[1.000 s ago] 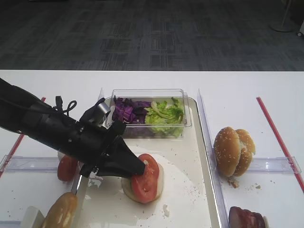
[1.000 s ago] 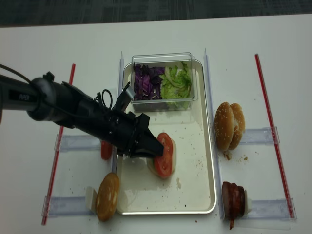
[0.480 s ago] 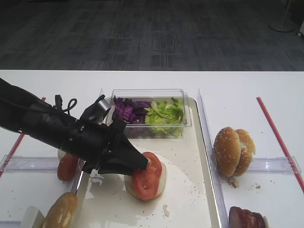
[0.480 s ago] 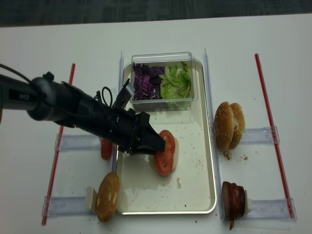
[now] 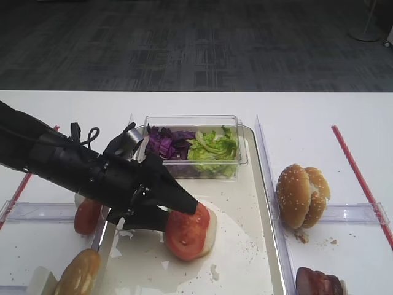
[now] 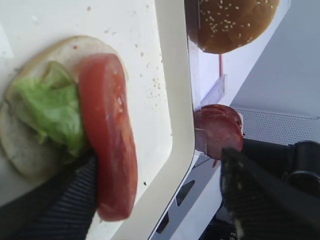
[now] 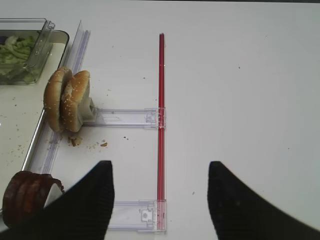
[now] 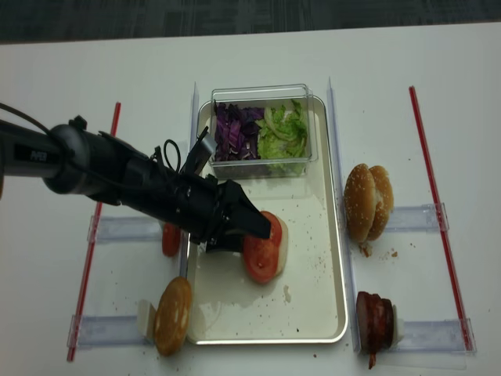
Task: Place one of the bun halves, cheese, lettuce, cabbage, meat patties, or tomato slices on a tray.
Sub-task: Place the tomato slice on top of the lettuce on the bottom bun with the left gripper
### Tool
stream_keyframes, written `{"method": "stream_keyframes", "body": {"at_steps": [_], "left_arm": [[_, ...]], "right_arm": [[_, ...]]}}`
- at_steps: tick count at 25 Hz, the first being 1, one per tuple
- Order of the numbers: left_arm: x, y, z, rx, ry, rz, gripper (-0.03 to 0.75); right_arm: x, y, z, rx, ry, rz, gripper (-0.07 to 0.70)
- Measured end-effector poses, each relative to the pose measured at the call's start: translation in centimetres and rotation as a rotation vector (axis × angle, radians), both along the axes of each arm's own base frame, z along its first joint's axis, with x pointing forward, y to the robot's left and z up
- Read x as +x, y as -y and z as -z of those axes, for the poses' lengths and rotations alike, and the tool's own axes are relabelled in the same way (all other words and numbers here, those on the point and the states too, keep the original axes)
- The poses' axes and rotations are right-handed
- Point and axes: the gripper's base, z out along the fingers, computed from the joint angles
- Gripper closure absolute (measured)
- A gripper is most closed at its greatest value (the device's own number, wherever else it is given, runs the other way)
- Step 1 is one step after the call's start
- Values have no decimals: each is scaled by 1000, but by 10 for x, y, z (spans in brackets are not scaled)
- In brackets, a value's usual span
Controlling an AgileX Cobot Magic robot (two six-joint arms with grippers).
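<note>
- exterior high view: your left claw (image 5: 184, 212) sits low over the near middle of the tray (image 5: 245, 246), its fingers spread apart on either side of the tomato slice (image 5: 187, 226).
- a second ago those fingers were pinched tight on that slice and it stood up on edge; now they have let go and the slice has tipped over to lie nearly flat.
- left wrist view: the tomato slice (image 6: 107, 135) rests on a leaf of lettuce (image 6: 50, 107), which lies on the pale bun base (image 6: 30, 150); one dark finger (image 6: 55, 205) is just beside the slice's edge, and i cannot tell if it touches.
- that means the slice looks delivered onto the tray, stacked on the base, so this placement reads as nearly done.
- your next move, i judge, is to back the claw out to the left without dragging the slice off the stack; it overhangs the bun a little on the near side.
- your right claw (image 7: 160, 200) waits well off to the right over the bare table (image 7: 240, 90), fingers wide apart, grasping nothing.
- spare items sit off the tray: seeded buns (image 5: 302, 195) to the right, meat (image 8: 376, 323) near right, another tomato (image 8: 171, 240) just left of the tray.
- the clear tub (image 5: 191, 147) with purple cabbage (image 5: 164, 144) sits at the tray's far end.
</note>
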Motion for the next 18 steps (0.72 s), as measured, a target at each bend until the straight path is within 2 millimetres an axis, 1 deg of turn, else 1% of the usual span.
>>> {"method": "stream_keyframes", "body": {"at_steps": [5, 8, 11, 18], "left_arm": [[-1, 0, -1, -13, 7, 12, 167], [-1, 0, -1, -16, 7, 16, 134], [-1, 0, -1, -18, 8, 17, 115], [-2, 0, -1, -14, 9, 28, 108]], "right_arm": [[0, 0, 0, 0, 0, 0, 186], [0, 0, 0, 0, 0, 0, 186], [0, 0, 0, 0, 0, 0, 186], [0, 0, 0, 0, 0, 0, 186]]}}
